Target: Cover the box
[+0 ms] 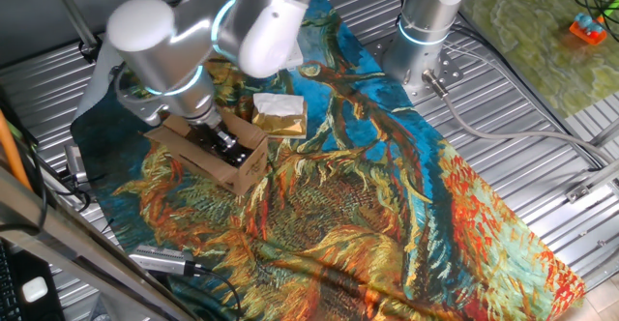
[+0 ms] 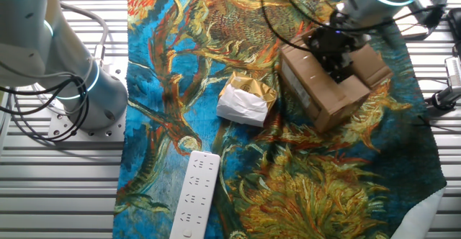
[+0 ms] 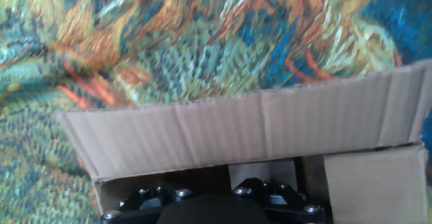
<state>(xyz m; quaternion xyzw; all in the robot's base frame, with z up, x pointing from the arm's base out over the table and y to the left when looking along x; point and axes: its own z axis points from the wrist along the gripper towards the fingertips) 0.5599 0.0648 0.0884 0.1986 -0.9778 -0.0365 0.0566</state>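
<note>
Hand and fixed views all show a corrugated flap splayed outward along the box (image 3: 236, 129) edge; fixed views alone show the gold packet (image 2: 246, 101) just beside the box and a white power strip (image 2: 193, 194); gripper (image 2: 338, 55) sits at the box top, finger state undeterminable; box rests on a patterned cloth (image 1: 387, 205) over ribbed metal table (image 1: 542, 118).

I see the box (image 2: 328, 88) in plain brown corrugated cardboard, the gripper (image 2: 338, 60) black. The cloth (image 1: 387, 205) is painterly blue, teal, orange and yellow, sunflower-like swirls. The packet (image 2: 245, 101) is gold and white. The power strip (image 2: 194, 194) is white. The arm (image 1: 184, 41) is silver-white with a glowing cyan ring. The table (image 1: 542, 118) is ribbed grey metal.
</note>
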